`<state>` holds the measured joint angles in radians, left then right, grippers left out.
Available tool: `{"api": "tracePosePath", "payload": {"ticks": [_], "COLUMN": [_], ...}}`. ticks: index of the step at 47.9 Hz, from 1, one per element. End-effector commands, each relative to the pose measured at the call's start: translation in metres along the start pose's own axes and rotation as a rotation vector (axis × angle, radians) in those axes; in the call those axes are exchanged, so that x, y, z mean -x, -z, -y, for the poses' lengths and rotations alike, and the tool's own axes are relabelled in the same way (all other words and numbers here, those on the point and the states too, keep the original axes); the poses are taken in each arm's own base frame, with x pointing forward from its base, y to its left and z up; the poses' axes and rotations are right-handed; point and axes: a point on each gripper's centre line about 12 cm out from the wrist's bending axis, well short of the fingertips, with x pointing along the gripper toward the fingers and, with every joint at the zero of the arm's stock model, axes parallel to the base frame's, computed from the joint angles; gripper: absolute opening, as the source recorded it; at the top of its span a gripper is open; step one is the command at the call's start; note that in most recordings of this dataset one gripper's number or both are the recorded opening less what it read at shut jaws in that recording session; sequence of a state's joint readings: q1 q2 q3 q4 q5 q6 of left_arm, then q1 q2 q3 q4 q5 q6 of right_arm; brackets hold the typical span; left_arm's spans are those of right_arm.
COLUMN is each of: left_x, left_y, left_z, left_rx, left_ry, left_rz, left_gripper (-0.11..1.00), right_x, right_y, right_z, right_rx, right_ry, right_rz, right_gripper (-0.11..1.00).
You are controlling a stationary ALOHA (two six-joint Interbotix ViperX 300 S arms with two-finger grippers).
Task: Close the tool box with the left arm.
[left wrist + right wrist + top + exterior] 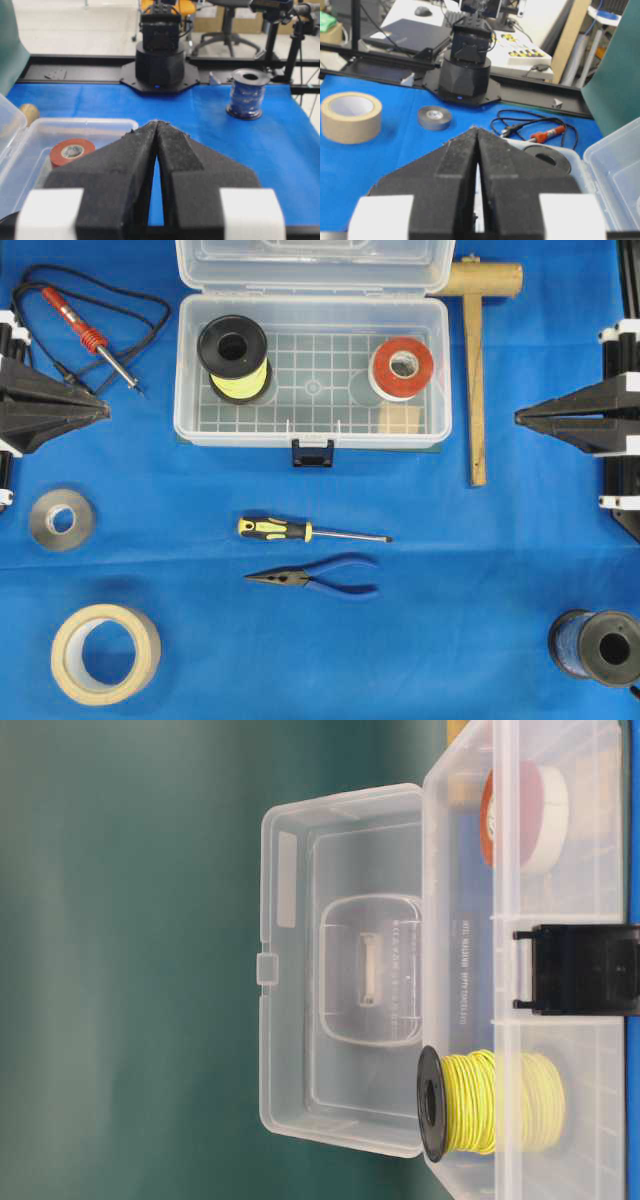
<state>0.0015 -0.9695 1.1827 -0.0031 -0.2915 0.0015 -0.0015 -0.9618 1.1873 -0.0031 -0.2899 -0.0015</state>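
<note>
The clear tool box (312,436) stands at the back middle of the blue cloth with its hinged lid (310,265) open and leaning back. Its dark latch (312,452) hangs at the front. The table-level view shows the lid (340,970) upright and the latch (580,970). Inside are a yellow wire spool (235,360) and a red tape roll (402,367) on the gridded floor. My left gripper (105,410) is shut and empty, well left of the box (30,135). My right gripper (520,418) is shut and empty, right of the box (615,165).
A soldering iron (90,337) lies at the back left and a wooden mallet (475,360) right of the box. A screwdriver (300,531) and pliers (310,580) lie in front. Grey tape (62,519), masking tape (105,653) and a blue spool (600,647) sit near the front corners.
</note>
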Motion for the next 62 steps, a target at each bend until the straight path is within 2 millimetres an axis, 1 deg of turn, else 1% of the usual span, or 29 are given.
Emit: {"api": "tracePosePath", "payload": {"ticks": [1,8,14,19,23,31,33,35,38,46,49,51,57,62], "left_x": [-0.004,-0.008,-0.013,-0.018,-0.027,-0.048,-0.054,-0.059,-0.066,-0.080,-0.086,-0.089,-0.103,-0.115], "left_y": [-0.009,-0.017,-0.032,-0.045,-0.055,-0.063,-0.065,-0.066,-0.066,-0.061,-0.057,-0.056,-0.054,-0.050], "left_z": [-0.004,-0.012,-0.026,-0.044,-0.061,-0.092,-0.100,-0.112,-0.127,-0.168,-0.187,-0.197,-0.222,-0.239], "left_rx": [0.013,0.006,-0.007,-0.025,-0.041,-0.109,-0.127,-0.135,-0.145,-0.140,-0.136,-0.136,-0.197,-0.225], "left_ry": [-0.025,-0.063,-0.127,-0.202,-0.266,-0.345,-0.361,-0.388,-0.420,-0.509,-0.537,-0.551,-0.548,-0.539], "left_rz": [0.020,0.017,-0.021,-0.093,-0.170,-0.301,-0.323,-0.347,-0.371,-0.434,-0.478,-0.505,-0.587,-0.641], "left_gripper": [0.00,0.00,0.00,0.00,0.00,0.01,0.05,0.14,0.30,0.79,0.89,0.91,0.91,0.91], "right_x": [-0.004,-0.006,-0.006,-0.006,-0.007,-0.008,-0.008,-0.008,-0.008,-0.008,-0.008,-0.008,-0.010,-0.011], "right_y": [-0.016,-0.015,-0.013,-0.012,-0.009,-0.006,-0.006,-0.005,-0.004,-0.003,-0.001,0.000,0.003,0.005], "right_z": [0.004,0.008,0.011,0.012,0.013,0.013,0.013,0.013,0.013,0.013,0.013,0.013,0.013,0.013], "right_rx": [0.002,0.001,0.001,0.001,0.001,0.000,0.000,0.000,0.000,-0.002,-0.002,-0.002,-0.003,-0.003], "right_ry": [0.022,0.038,0.052,0.058,0.061,0.061,0.061,0.061,0.061,0.061,0.061,0.061,0.061,0.061], "right_rz": [0.038,-0.002,-0.025,-0.037,-0.046,-0.066,-0.069,-0.074,-0.080,-0.095,-0.106,-0.109,-0.121,-0.131], "right_gripper": [0.00,0.00,0.00,0.00,0.00,0.00,0.00,0.00,0.00,0.00,0.00,0.00,0.00,0.00]}}
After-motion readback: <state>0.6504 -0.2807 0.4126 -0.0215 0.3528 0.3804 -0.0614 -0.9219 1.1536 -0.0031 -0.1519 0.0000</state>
